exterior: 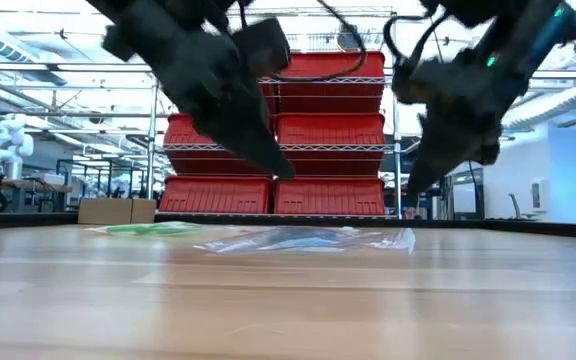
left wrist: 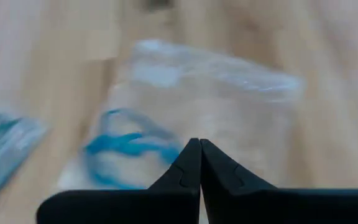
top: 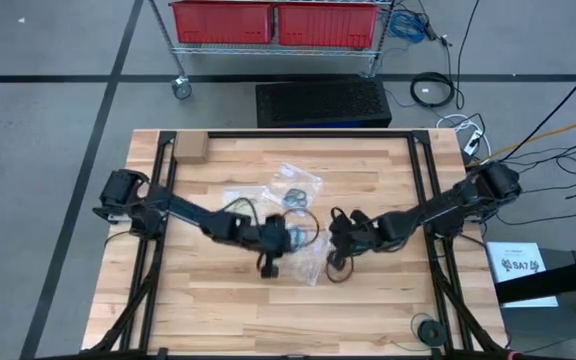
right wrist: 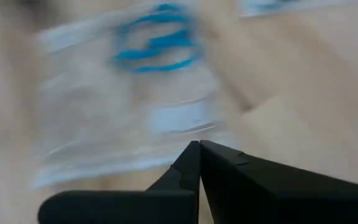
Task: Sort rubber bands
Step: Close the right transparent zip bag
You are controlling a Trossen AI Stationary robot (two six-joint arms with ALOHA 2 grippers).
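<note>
Overhead view straight down, low view table-level, wrist views close over bag (left wrist: 210,93)

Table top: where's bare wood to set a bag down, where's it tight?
Free: the wide near strip of the table below both grippers, and the far right corner beside the bags. Crowded: the middle, where the left gripper and right gripper flank the clear bags; cardboard box far left.

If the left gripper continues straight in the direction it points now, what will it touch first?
Probably the clear plastic bag with blue rubber bands inside. The left gripper, fingers shut, points down at it. Depth is unclear, so this is a guess.
</note>
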